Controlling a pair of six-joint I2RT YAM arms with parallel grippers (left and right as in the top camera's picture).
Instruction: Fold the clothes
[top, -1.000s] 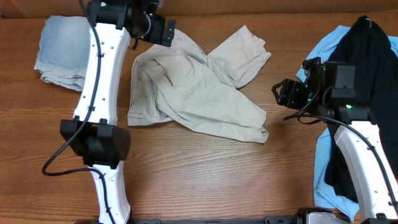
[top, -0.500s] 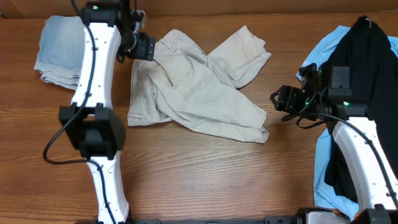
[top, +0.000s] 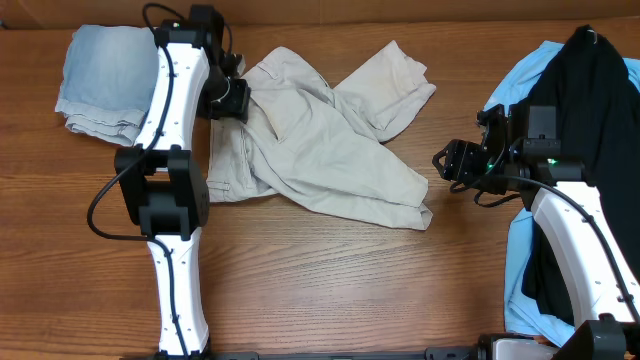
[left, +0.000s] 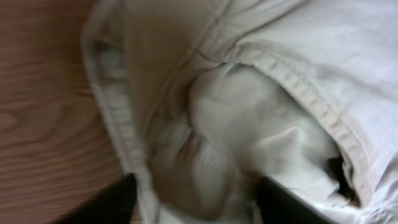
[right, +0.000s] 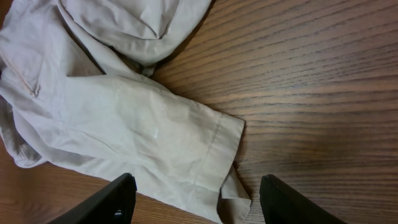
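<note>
My left tool sits spread apart on the beige trousers, far left; my right tool hovers spread apart beside their right hem.

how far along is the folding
Nothing looks done: the khaki garment lies crumpled, legs crossed. In hand: the left end effector sits open over its top-left edge, fabric between the fingers but ungripped; the right end effector is open beside the leg hem. Left: flattening and every fold.
</note>
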